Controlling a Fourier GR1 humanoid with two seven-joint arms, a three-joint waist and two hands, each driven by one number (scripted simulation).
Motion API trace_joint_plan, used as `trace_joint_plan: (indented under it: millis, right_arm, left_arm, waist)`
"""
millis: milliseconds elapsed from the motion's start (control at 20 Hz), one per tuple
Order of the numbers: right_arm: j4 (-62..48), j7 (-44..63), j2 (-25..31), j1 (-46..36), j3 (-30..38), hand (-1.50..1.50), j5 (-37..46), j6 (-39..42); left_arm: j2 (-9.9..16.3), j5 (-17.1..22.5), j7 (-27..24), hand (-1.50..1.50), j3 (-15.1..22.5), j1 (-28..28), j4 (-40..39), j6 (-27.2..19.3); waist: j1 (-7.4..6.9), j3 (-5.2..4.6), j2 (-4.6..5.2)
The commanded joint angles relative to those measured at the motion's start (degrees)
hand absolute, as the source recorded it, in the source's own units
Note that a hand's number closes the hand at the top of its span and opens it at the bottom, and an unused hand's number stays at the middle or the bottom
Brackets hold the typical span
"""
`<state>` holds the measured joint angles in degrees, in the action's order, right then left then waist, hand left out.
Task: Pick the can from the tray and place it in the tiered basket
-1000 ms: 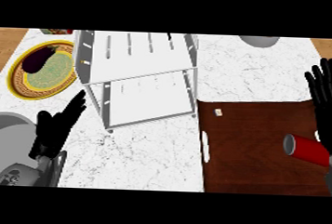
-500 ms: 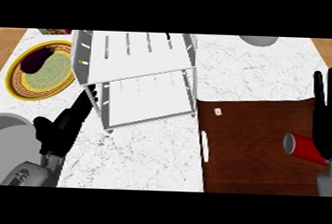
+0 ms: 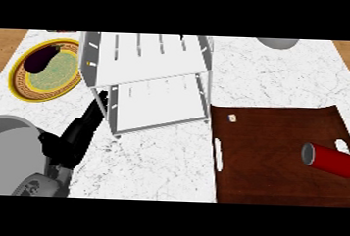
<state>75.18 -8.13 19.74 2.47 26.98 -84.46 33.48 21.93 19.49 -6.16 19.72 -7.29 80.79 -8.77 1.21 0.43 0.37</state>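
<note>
Red can (image 3: 331, 160) lies, seemingly untouched, on tray (image 3: 271, 143).

No legible text, label, brand name, number or sign appears on any item in the head view. The red can (image 3: 331, 160) lying on its side on the brown tray (image 3: 278, 165) shows a plain surface with no printing. A small pale tag-like object (image 3: 232, 119) rests on the tray; it possibly carries markings, but none can be read. The plate (image 3: 45, 71) rim bears only a repeating decorative pattern, not characters.
</note>
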Motion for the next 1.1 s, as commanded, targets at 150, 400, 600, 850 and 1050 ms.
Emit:
trace_joint_plan:
  millis: [150, 400, 600, 850, 1050]
  right_arm:
    - [-11.39, 0.59, 14.63, 7.73, 6.85, -1.50, 15.14, 18.44]
    - [-12.07, -4.54, 19.65, 9.69, 11.29, -1.50, 32.28, 27.35]
    - [-11.99, -9.12, 19.18, 9.43, 14.29, -1.50, 42.07, 32.37]
    - [-12.73, -14.62, 16.17, 8.26, 15.81, -1.50, 53.95, 31.90]
    - [-13.21, -18.89, 14.95, 6.63, 15.08, -1.50, 61.45, 30.38]
  left_arm:
    - [-1.32, -0.80, -1.37, 0.00, 0.39, -0.61, -1.76, 0.03]
    - [-0.52, -0.40, -2.52, 0.00, -0.16, 0.64, -1.48, 1.18]
    - [-1.16, -0.70, -2.28, 0.00, 0.64, 0.85, -1.65, 1.61]
    - [-1.34, -1.47, -1.92, 0.00, 0.85, 1.12, -1.12, 1.19]
    - [-2.91, -1.37, -1.58, 0.00, 0.08, -1.52, -3.13, 1.21]
  waist:
    - [-0.16, 0.02, 0.62]
    - [-1.18, 0.10, 0.27]
    - [-0.95, 0.19, -0.14]
    - [-1.58, 0.17, -0.34]
    - [-1.25, -0.01, -0.24]
